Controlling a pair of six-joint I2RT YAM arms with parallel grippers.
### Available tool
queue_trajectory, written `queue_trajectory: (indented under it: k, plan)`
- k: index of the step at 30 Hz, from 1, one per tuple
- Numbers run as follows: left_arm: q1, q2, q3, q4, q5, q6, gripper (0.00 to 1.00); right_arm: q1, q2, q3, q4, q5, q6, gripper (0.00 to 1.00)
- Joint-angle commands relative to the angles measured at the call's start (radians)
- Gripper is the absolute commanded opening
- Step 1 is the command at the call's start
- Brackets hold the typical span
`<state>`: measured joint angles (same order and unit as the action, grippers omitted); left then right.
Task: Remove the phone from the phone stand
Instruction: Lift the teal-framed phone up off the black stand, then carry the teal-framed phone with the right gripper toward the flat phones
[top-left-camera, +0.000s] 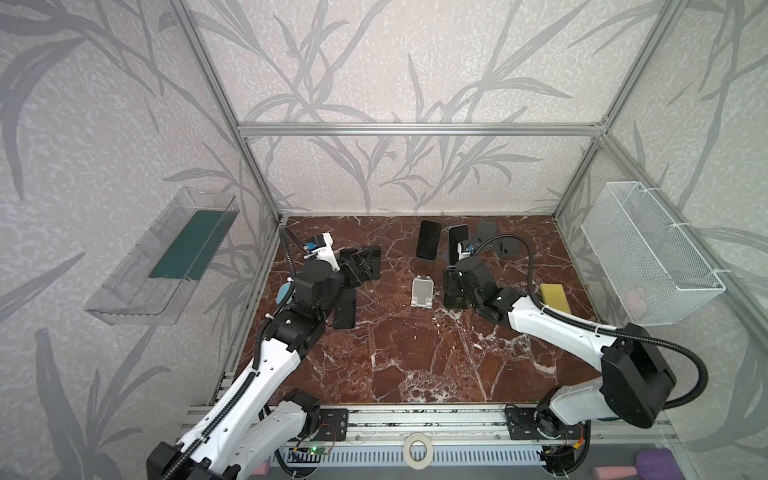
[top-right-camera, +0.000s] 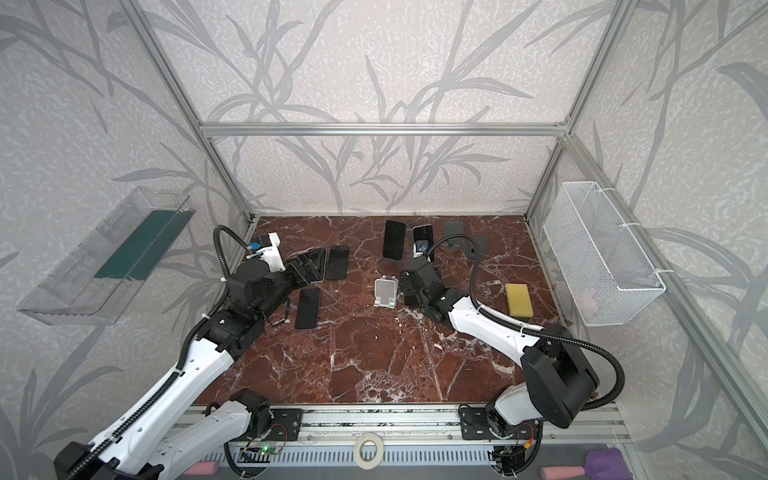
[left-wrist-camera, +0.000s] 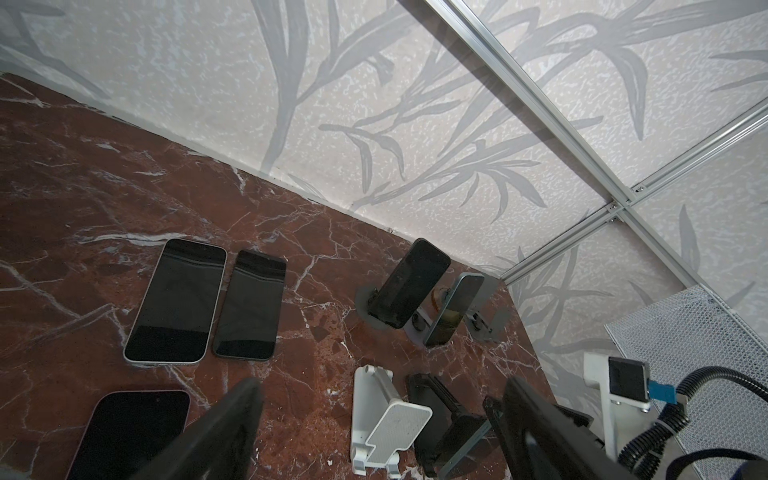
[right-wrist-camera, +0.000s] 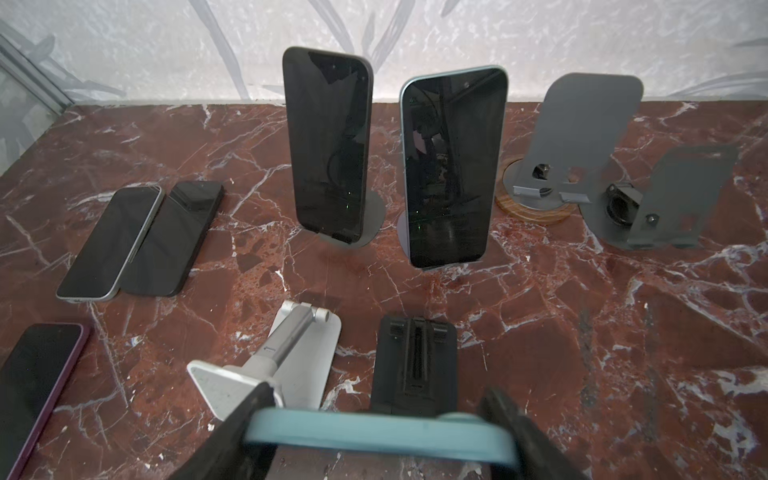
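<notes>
Right hand (right-wrist-camera: 376, 424) clamped across sides of blue-cased phone (right-wrist-camera: 415, 434) near its top; phone looks seated in black stand (right-wrist-camera: 415, 357). Left hand (top-left-camera: 363, 266) open, empty. Phone stiff, lightish, glass slick and breakable, so pinch the case edges and lift straight.

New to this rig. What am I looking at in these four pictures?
Two robot arms with two-finger grippers work over a marble table. Two pictures look down from overhead; two come from cameras on the wrists. On the table: three flat phones, two propped phones, two empty grey stands, a white stand, a black stand, a sponge. The right gripper is shut on a blue-edged phone by the black stand; the left gripper is open and empty.
</notes>
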<state>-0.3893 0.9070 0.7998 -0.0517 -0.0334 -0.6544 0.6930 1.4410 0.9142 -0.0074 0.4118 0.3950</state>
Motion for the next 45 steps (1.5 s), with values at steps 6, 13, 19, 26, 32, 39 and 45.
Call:
queue_trajectory:
  k: [6, 13, 19, 26, 32, 39, 45]
  plan:
    - [0.006, 0.015, 0.007, 0.013, -0.013, 0.003, 0.91, 0.010, -0.106, 0.047, -0.067, 0.045, -0.045, 0.66]
    - [0.009, 0.018, 0.006, 0.009, -0.036, 0.015, 0.91, 0.031, -0.116, 0.066, -0.081, 0.020, -0.024, 0.66]
    - [0.023, 0.021, 0.006, 0.007, -0.041, 0.012, 0.91, 0.098, -0.087, 0.151, -0.124, 0.032, -0.007, 0.66]
    - [0.030, -0.006, -0.003, 0.009, -0.068, 0.012, 0.90, 0.186, -0.053, 0.246, -0.137, 0.056, -0.008, 0.65]
    - [0.041, -0.024, -0.008, 0.007, -0.099, 0.015, 0.90, 0.261, 0.020, 0.304, -0.103, 0.049, 0.010, 0.65]
    - [0.044, -0.041, -0.013, 0.007, -0.114, 0.008, 0.90, 0.390, 0.193, 0.396, -0.038, 0.058, 0.049, 0.65]
    - [0.044, -0.065, -0.020, 0.007, -0.142, 0.009, 0.90, 0.407, 0.310, 0.475, -0.032, 0.061, 0.089, 0.63]
